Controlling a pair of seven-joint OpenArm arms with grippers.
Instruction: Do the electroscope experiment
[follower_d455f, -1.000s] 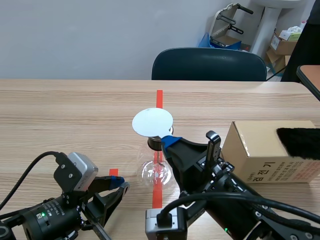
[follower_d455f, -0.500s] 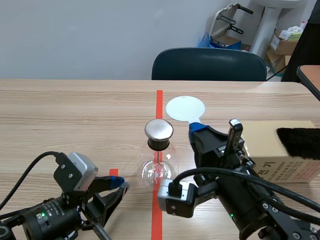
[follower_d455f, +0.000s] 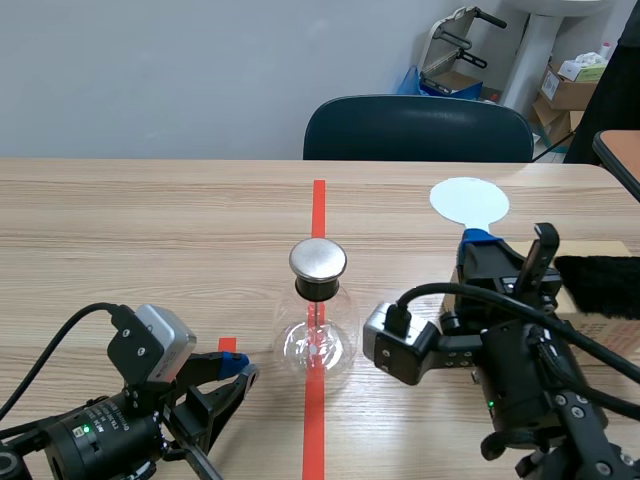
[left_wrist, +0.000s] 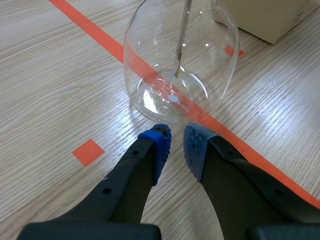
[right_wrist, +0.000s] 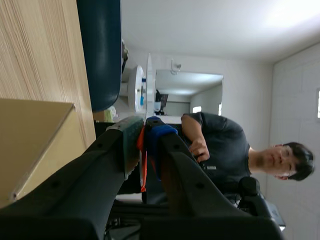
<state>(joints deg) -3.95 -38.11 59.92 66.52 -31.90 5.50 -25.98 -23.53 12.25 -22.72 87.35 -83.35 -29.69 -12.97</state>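
Broadly, the light wooden table bears a tan cardboard box on the right arm's side. At the middle, on the orange-red tape line, stands the clear glass electroscope flask with its round metal cap. The right gripper is clamped on the handle of a flat white round disc, held up by the box, well apart from the cap. The left gripper, just before the flask, has its fingers a narrow gap apart, gripping nothing.
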